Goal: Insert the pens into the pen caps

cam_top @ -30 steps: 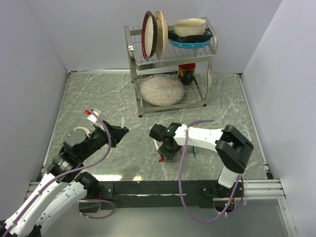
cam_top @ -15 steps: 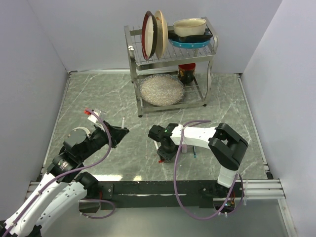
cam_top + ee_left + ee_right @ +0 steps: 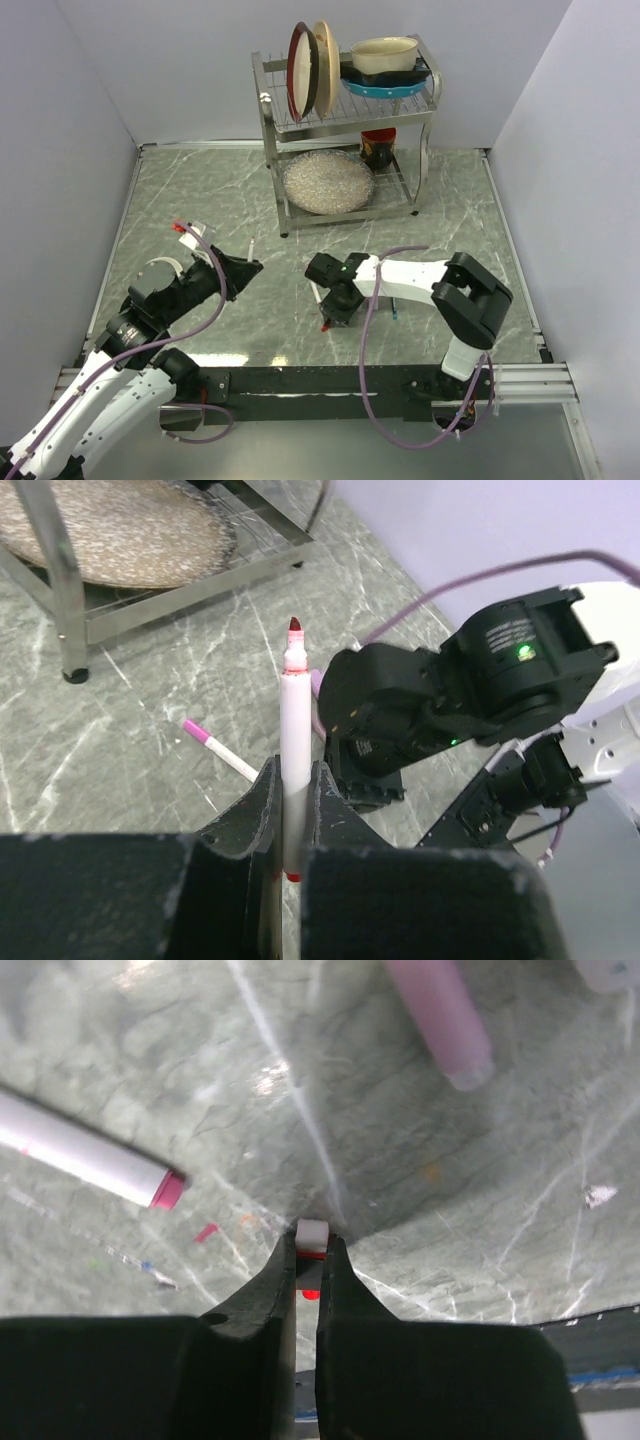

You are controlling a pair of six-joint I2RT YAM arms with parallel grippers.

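Note:
My left gripper (image 3: 243, 267) is shut on a white-barrelled pen (image 3: 294, 730) that stands upright between its fingers (image 3: 262, 798); the pen's red tip (image 3: 294, 630) points up and away. My right gripper (image 3: 336, 308) hangs low over the table, shut on a small red pen cap with a white end (image 3: 311, 1235), which also shows in the top view (image 3: 326, 323). A white pen with a magenta end (image 3: 85, 1155) and a wider pale pink pen (image 3: 440, 1015) lie on the table beyond the right fingers. The magenta-ended pen also shows in the left wrist view (image 3: 222, 753).
A metal dish rack (image 3: 272, 135) with plates and bowls stands at the back centre. A small red cable fitting sits at the far left on the left arm. A thin blue pen (image 3: 395, 311) lies beside the right arm. Walls enclose the table.
My right gripper has shifted slightly over the same spot with the red cap in it. My left gripper has stayed put with the white pen.

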